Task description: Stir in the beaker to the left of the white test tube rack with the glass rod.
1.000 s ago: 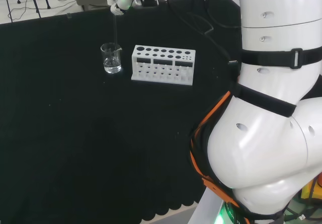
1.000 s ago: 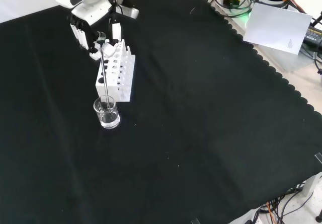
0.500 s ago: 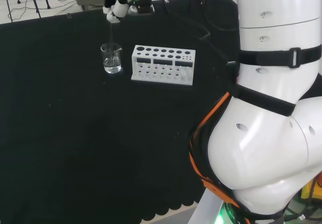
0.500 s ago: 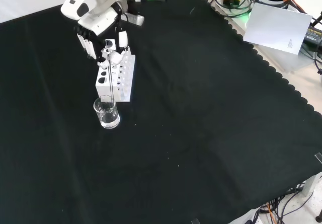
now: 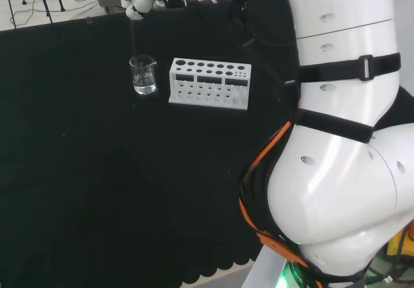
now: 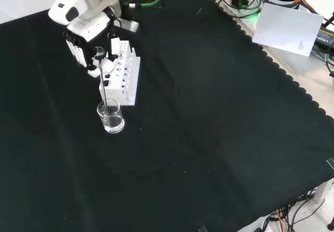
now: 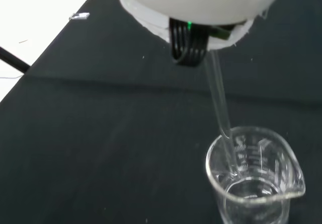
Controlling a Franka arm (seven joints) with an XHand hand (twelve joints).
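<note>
Black cloth (image 6: 209,138) covered the whole bench, its scalloped edge running down the right side of the front view, with cables and a white sheet of paper (image 6: 289,28) on the pale floor beyond it. On the cloth stood a small clear beaker (image 6: 111,117), and just beside it, on its far side in the front view, the white test tube rack (image 6: 121,75); in the head view the beaker (image 5: 143,74) sat just left of the rack (image 5: 209,83). My hand (image 6: 96,60) hung above the rack's far end in the front view, fingers and thumb curled in and pinching the top of the glass rod (image 6: 104,94). In the head view my hand (image 5: 139,4) was at the top edge, up and a little left of the beaker. The rod ran down from my fingers at a slight lean, and its lower end sat inside the beaker. From the wrist view the rod (image 7: 219,100) came out from under the blurred white part of my hand (image 7: 191,2), crossed the beaker's rim and rested against the inner wall of the beaker (image 7: 254,176). A shallow layer of clear liquid seemed to lie in the bottom of the beaker. The beaker stood upright, graduation marks on its side.
</note>
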